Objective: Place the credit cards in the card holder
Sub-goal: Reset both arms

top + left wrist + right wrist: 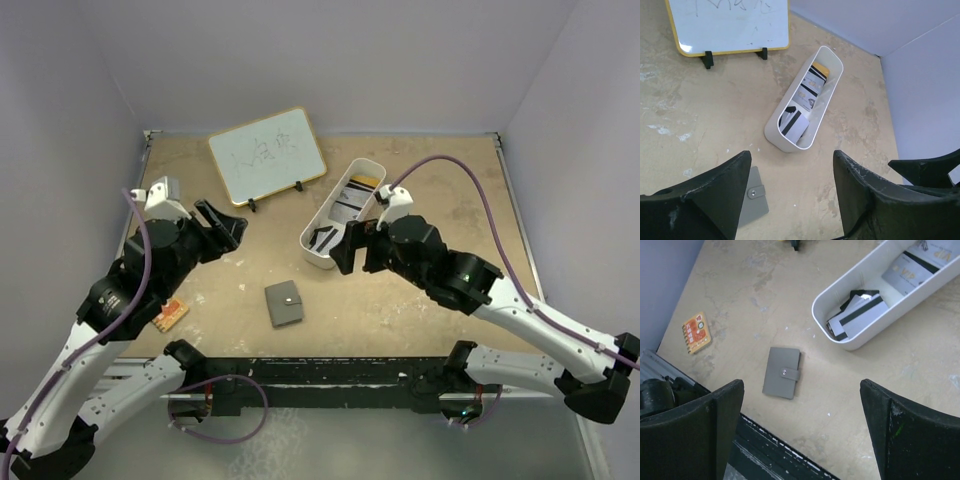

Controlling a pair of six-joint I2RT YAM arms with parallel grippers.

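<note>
Start: our left gripper (225, 226) and right gripper (349, 249) gape empty; next we likely unsnap square grey wallet (782, 372), thin flat cards (856, 320) lying in white tray (860, 343).

The credit cards (856, 316) lay loose in a long white tray (860, 344). White ones with black stripes leaned together at its near end, grey-white ones lay flat mid-tray, and a yellow-orange one sat at the far end (only partly visible). The card holder (782, 372), dark grey and squarish, lay flat on the worktop (740, 300) with its tab snapped shut, apart from the tray.
</note>
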